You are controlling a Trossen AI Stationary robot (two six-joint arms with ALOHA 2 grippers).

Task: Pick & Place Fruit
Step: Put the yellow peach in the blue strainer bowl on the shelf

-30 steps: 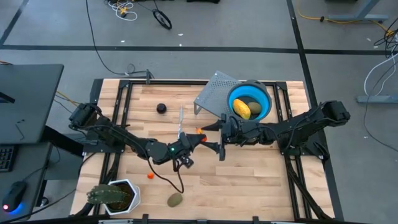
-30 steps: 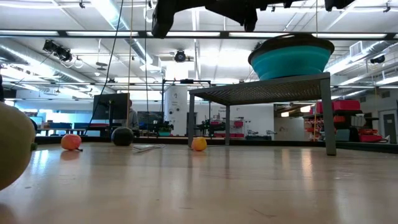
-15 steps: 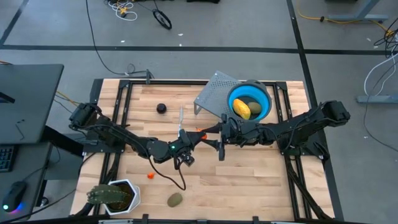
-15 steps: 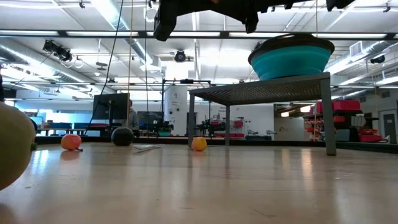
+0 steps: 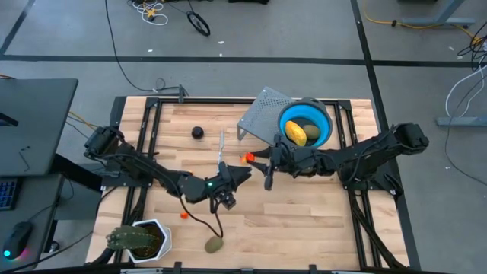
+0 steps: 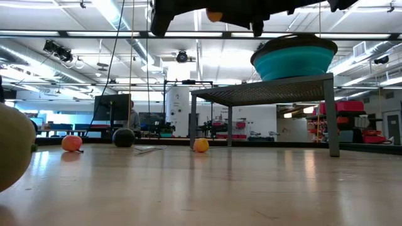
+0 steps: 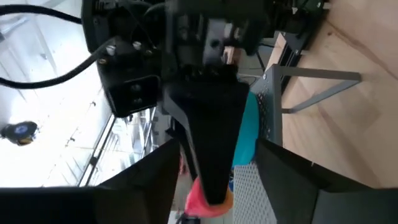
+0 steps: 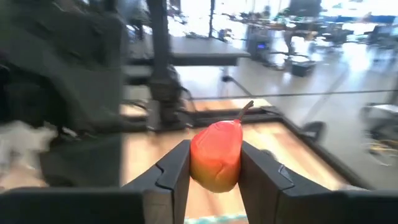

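Note:
My right gripper [image 5: 253, 160] is shut on an orange-red fruit [image 5: 247, 157] high above the table's middle; the fruit also shows in the low view [image 6: 215, 16]. My left gripper [image 5: 236, 177] is open and empty, just left of and nearer than the fruit. A yellow piece [image 5: 295, 134] and an olive oval [image 5: 310, 131] lie in the blue bowl [image 5: 326, 129]. A dark round fruit [image 5: 197, 132], a tiny orange bit [image 5: 183, 215] and an olive oval [image 5: 214, 244] rest on the table. Another orange bit [image 6: 201, 145] shows on the table in the low view. My right gripper pinches the orange-red fruit by its two sides [image 8: 216, 158] between its two fingers [image 8: 171, 171]. The fingers come level from the table's right side. The fruit is lifted clear of the table, and its stem [image 8: 247, 107] stands out past the fingertips.
The bowl stands on a perforated metal stand [image 5: 259, 118] at the back right. A thin pale-blue stick [image 5: 221, 144] lies near the dark fruit. A green plant in a white pot [image 5: 141, 240] stands at the near left corner.
My left gripper has barely moved and is still close to my right gripper. The orange-red fruit now shows free of it between my right gripper's fingers.

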